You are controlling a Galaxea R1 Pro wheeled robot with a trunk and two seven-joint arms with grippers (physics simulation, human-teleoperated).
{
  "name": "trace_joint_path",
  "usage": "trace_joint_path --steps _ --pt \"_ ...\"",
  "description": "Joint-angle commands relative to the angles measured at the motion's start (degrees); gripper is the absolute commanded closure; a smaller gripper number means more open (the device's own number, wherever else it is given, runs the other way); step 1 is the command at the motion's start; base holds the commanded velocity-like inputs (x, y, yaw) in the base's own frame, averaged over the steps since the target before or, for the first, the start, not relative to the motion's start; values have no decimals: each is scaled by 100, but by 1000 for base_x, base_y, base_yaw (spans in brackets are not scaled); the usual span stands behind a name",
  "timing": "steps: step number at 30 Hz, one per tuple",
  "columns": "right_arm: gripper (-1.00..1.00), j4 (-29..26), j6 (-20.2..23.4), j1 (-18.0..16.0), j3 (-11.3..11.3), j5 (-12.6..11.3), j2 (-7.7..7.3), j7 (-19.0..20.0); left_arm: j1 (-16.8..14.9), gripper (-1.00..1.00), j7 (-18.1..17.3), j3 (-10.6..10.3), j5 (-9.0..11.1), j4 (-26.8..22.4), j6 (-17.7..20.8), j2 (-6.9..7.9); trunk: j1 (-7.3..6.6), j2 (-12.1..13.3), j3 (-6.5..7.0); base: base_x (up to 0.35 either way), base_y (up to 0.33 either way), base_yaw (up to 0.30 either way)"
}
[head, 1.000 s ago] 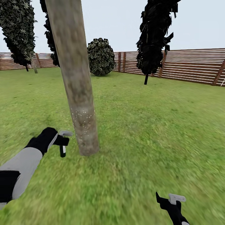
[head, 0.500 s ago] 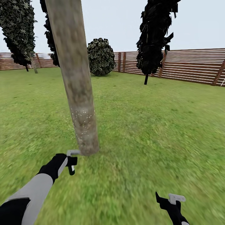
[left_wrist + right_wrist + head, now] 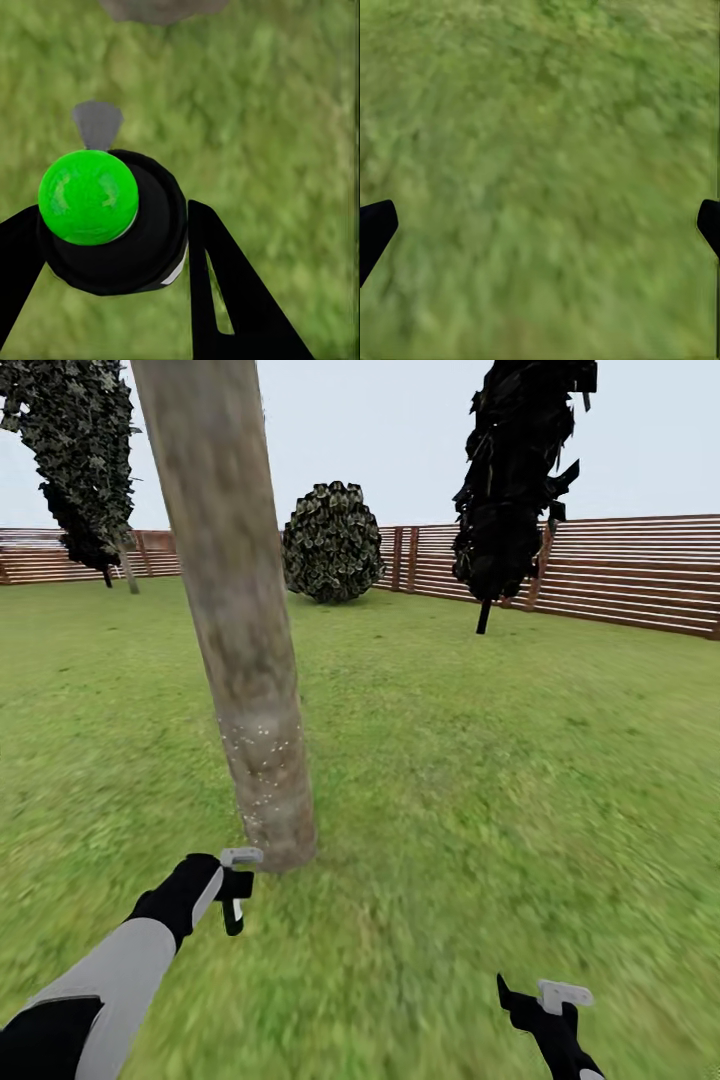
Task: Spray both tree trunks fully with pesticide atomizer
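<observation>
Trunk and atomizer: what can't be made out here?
- Trunk: far side hidden by its own bulk; head view's top edge cuts off the top.
- Specks: too fine to judge coverage.
- Atomizer: in the left wrist view the green cap hides the body; tiny in the left claw in the head view.

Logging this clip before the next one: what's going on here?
The left pincer holds the small black cylindrical pesticide atomizer low beside the base of the thick pale mottled tree trunk on the green grass. White pesticide specks dot the trunk's lower part only. The right pincer hangs open and empty over grass.
</observation>
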Motion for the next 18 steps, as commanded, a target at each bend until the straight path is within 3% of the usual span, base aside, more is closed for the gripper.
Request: trace_joint_path --steps 1,9,18 --pt "-100 0 0 0 0 0 0 0 0 100 0 0 -3 3 4 -4 0 0 0 67 -258 12" --pt "-100 0 0 0 0 0 1 0 0 100 0 -9 5 8 14 -28 0 0 0 6 -273 17" --pt "-100 0 0 0 0 1 5 0 8 100 0 -15 -16 6 14 -46 0 0 0 42 -268 250"
